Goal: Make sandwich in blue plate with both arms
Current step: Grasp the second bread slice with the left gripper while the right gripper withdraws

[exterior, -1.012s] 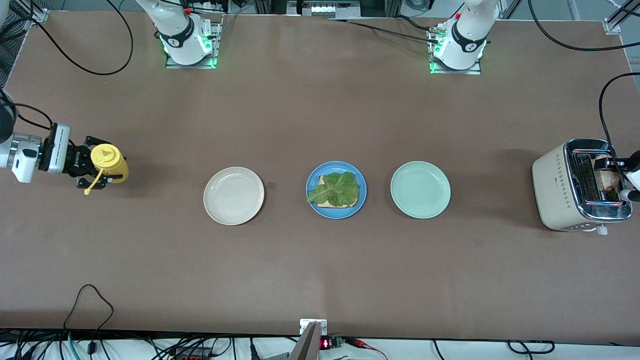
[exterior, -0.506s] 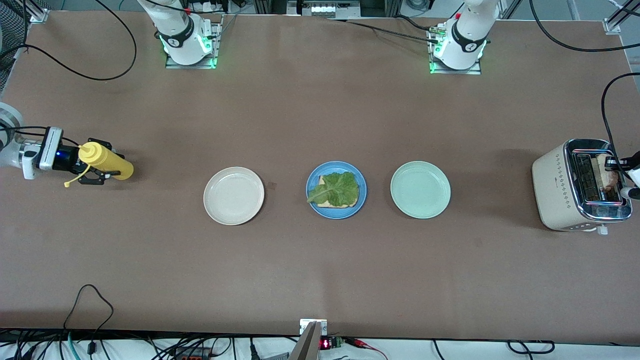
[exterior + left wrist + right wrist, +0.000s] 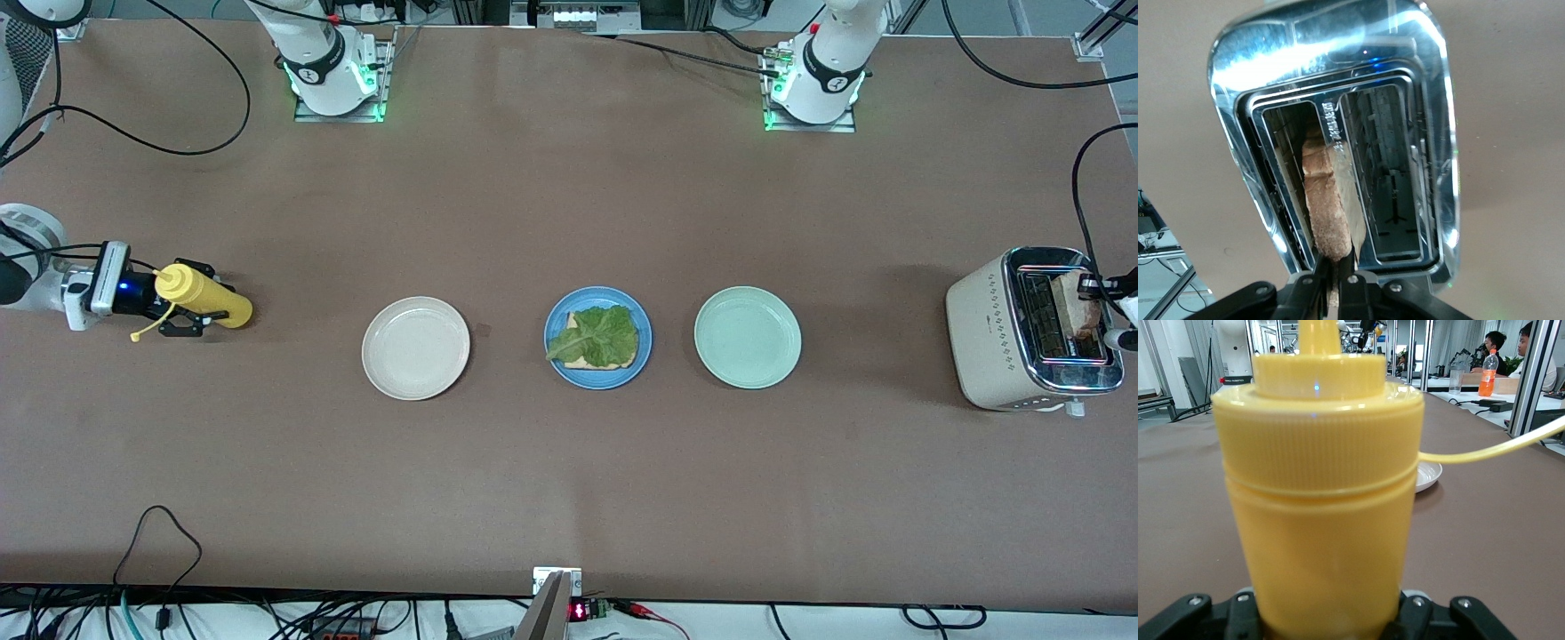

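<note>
The blue plate (image 3: 597, 383) lies mid-table between two other plates. On it rests a bread slice (image 3: 582, 363) with a green lettuce leaf (image 3: 600, 336) on top. At the left arm's end of the table stands a cream and chrome toaster (image 3: 987, 333) (image 3: 1338, 40). A toasted bread slice (image 3: 1071, 307) (image 3: 1325, 200) stands on edge in one of its slots. My left gripper (image 3: 1101, 311) (image 3: 1333, 267) is over the toaster, shut on that slice's edge. My right gripper (image 3: 178, 311) (image 3: 1328, 613) is at the right arm's end, shut on a yellow squeeze bottle (image 3: 209, 300) (image 3: 1321, 500) that is upright.
A cream-white plate (image 3: 415, 348) (image 3: 1429, 475) lies beside the blue plate toward the right arm's end. A pale mint-green plate (image 3: 747, 337) lies toward the left arm's end. The toaster's second slot (image 3: 1395, 167) holds nothing. A black cable (image 3: 1080, 191) runs to my left arm.
My left gripper's fingers have shut on the slice in the toaster. My right gripper has carried the yellow bottle a little toward the plates.
</note>
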